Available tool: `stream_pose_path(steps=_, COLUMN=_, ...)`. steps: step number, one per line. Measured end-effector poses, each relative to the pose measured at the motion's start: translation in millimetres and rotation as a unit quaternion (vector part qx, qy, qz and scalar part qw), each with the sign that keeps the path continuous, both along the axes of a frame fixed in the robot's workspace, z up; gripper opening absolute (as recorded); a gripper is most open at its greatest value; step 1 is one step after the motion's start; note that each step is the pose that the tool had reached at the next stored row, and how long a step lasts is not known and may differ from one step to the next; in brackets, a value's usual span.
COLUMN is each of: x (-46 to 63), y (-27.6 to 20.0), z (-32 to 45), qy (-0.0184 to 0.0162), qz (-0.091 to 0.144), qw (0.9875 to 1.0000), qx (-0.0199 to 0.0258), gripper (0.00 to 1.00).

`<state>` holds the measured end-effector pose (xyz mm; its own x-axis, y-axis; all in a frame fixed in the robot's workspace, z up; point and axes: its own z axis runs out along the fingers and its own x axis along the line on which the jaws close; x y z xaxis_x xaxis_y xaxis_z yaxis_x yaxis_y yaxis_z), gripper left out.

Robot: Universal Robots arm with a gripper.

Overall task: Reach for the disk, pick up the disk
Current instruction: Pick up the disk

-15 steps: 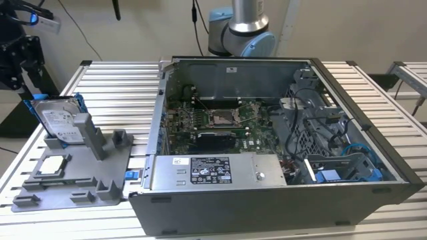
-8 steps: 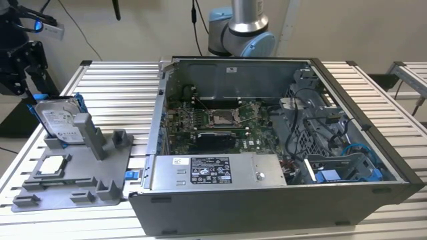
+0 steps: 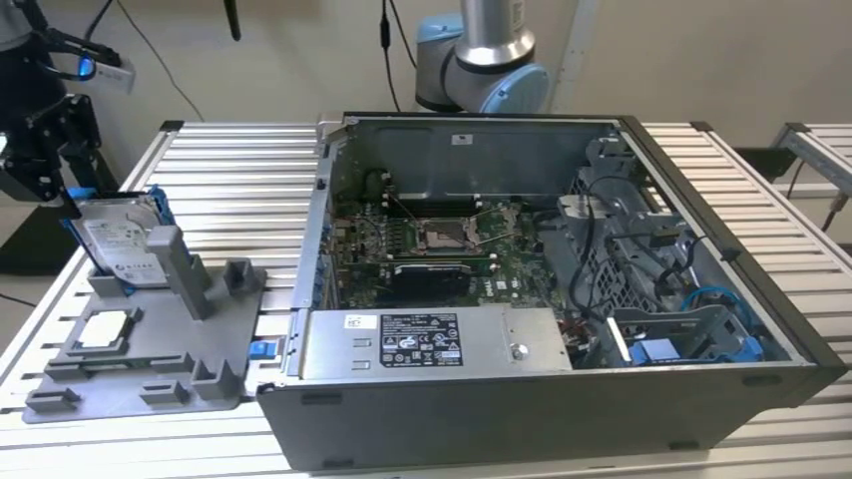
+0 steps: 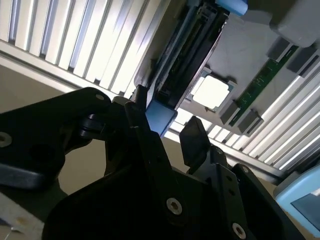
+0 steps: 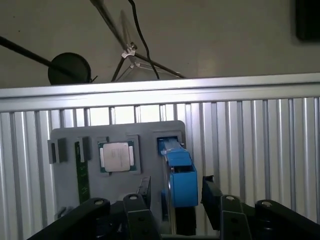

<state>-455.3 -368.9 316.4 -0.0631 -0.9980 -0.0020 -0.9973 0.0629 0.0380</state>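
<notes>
The disk (image 3: 118,242) stands upright on its edge in a slot of the grey holder (image 3: 219,354) at the exterior view's left, silver with a white label and a blue bracket. My black gripper (image 3: 70,196) hangs at the disk's upper far corner. In both wrist views the disk (image 5: 180,175) appears edge-on, and the gripper (image 5: 176,191) is open with one finger on each side of the blue bracket (image 4: 160,117). One finger (image 4: 141,122) lies close against the bracket; the other finger (image 4: 193,139) stands apart from it.
A small square silver chip (image 5: 116,156) and a green memory strip (image 5: 80,172) lie in the holder beside the disk. An open computer case (image 3: 533,289) with a silver box (image 3: 433,344) fills the table's middle. The slatted table's edge (image 5: 160,90) runs just beyond the holder.
</notes>
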Motion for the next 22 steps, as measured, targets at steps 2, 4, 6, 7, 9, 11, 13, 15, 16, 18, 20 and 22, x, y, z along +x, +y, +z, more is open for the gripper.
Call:
stream_pose_path(steps=2, x=0.0, y=0.8, z=-3.7, qy=-0.0001, qz=0.002, qw=1.0, qx=0.0001, gripper=1.0)
stream_pose_path(steps=4, x=0.1, y=1.6, z=-7.4, qy=0.0, qz=0.005, qw=1.0, qx=0.0, gripper=1.0)
stream_pose_path(steps=6, x=0.2, y=2.4, z=-11.0, qy=0.0, qz=0.006, qw=1.0, qx=0.0, gripper=1.0)
stream_pose_path(steps=7, x=0.3, y=2.6, z=-12.8, qy=0.0, qz=0.008, qw=1.0, qx=0.0, gripper=1.0)
stream_pose_path(steps=9, x=0.3, y=2.6, z=-16.5, qy=-0.0001, qz=0.01, qw=0.9999, qx=0.0, gripper=1.0)
stream_pose_path(steps=11, x=0.3, y=2.7, z=-21.8, qy=-0.0003, qz=0.015, qw=0.9999, qx=0.0, gripper=1.0)
stream_pose_path(steps=13, x=0.3, y=2.7, z=-25.5, qy=-0.0008, qz=0.018, qw=0.9998, qx=0.0, gripper=1.0)
stream_pose_path(steps=15, x=0.3, y=2.7, z=-29.1, qy=-0.0016, qz=0.021, qw=0.9998, qx=0.0, gripper=1.0)
stream_pose_path(steps=16, x=0.3, y=2.7, z=-30.9, qy=-0.002, qz=0.021, qw=0.9998, qx=0.0, gripper=1.0)
stream_pose_path(steps=18, x=0.3, y=2.8, z=-34.6, qy=-0.0027, qz=0.022, qw=0.9998, qx=0.0002, gripper=1.0)
stream_pose_path(steps=20, x=0.3, y=2.9, z=-38.3, qy=-0.0035, qz=0.023, qw=0.9997, qx=0.0003, gripper=1.0)
stream_pose_path(steps=22, x=0.3, y=3.0, z=-41.9, qy=-0.0041, qz=0.023, qw=0.9997, qx=0.0004, gripper=1.0)
